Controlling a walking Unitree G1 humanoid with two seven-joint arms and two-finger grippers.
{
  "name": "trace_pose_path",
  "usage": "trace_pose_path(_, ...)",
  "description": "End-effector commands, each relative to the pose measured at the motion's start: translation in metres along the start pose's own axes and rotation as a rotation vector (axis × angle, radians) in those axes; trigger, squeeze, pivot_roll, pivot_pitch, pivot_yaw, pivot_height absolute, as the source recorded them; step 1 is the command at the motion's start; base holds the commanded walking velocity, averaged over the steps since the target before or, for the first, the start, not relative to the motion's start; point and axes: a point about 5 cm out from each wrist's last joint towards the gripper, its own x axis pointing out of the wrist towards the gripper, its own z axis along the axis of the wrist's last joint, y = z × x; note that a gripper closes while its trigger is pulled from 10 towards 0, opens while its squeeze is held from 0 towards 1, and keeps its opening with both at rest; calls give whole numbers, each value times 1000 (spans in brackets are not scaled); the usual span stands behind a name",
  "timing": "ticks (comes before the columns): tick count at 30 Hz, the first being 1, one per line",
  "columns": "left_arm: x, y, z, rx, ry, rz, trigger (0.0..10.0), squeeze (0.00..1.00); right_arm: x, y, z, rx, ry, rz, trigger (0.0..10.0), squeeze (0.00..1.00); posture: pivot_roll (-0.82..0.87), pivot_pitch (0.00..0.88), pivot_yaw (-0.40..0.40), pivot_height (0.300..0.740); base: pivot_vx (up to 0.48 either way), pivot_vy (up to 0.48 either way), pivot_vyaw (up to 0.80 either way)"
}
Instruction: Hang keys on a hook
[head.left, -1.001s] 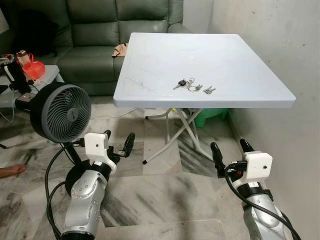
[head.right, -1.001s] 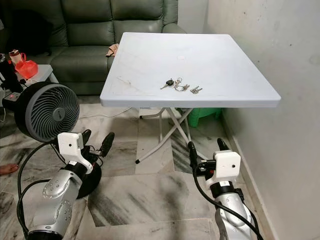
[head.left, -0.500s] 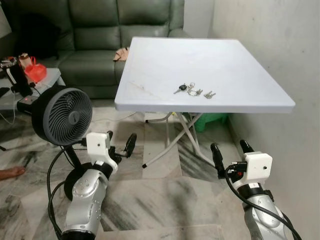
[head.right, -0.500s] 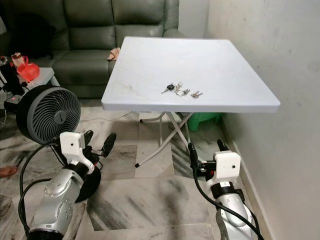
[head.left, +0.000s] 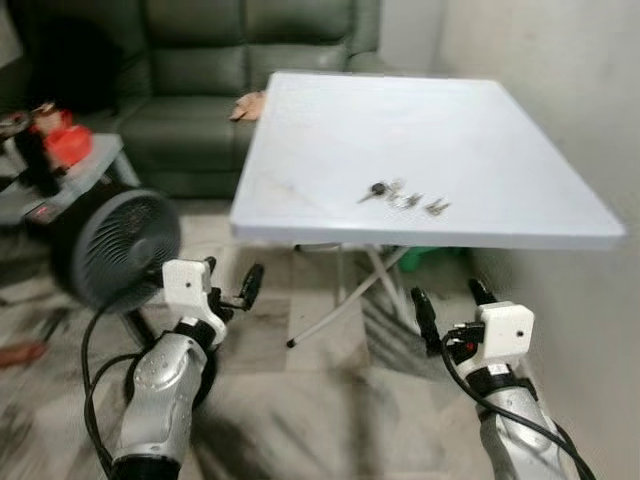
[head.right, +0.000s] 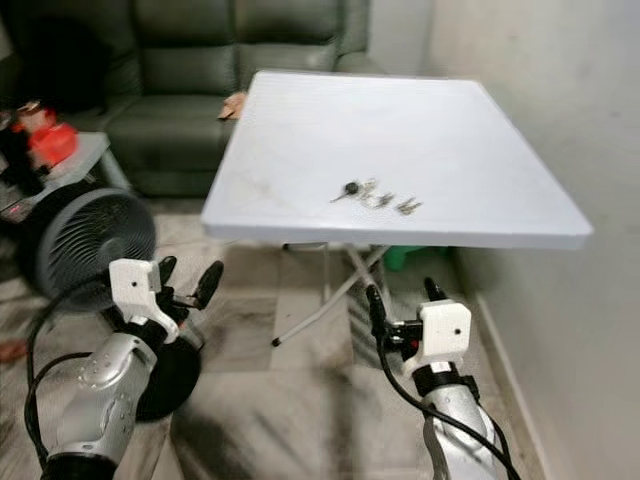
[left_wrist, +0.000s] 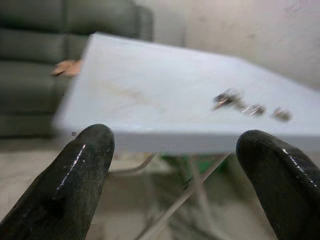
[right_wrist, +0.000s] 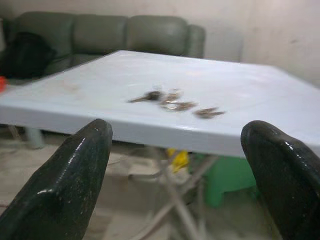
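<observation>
A bunch of keys lies near the front edge of the white folding table, strung out in a short line. The keys also appear in the right wrist view, and as a blur in the left wrist view. My left gripper is open, held a little above table height before the table's front left corner. My right gripper is open too, in front of the table's front edge and right of the keys. Both grippers hold nothing. The pictures are blurred.
A round dark fan stands on the floor at my left. A green sofa is behind the table, a white wall runs along the right. A low side table with a red thing is far left. Marble floor lies ahead.
The whole picture has shifted and blurred, so the camera has moved and the table looks nearer. Both grippers stay open and above table height.
</observation>
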Motion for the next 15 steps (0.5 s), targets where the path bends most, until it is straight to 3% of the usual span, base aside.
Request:
trace_pose_path(1, 0, 1, 2, 16, 3, -17, 10000, 0, 2, 0, 0, 7, 4, 0, 10000, 0, -21, 0, 1, 740, 416, 0, 0)
trace_pose_path(7, 1, 0, 2, 15, 4, -18, 10000, 0, 2, 0, 0, -29, 12, 24, 10000, 0, -21, 0, 1, 740, 415, 0, 0)
trace_pose_path(15, 2, -1, 2, 20, 1, -20, 10000, 0, 2, 0, 1, 5, 7, 24, 10000, 0, -24, 0, 0, 740, 414, 0, 700)
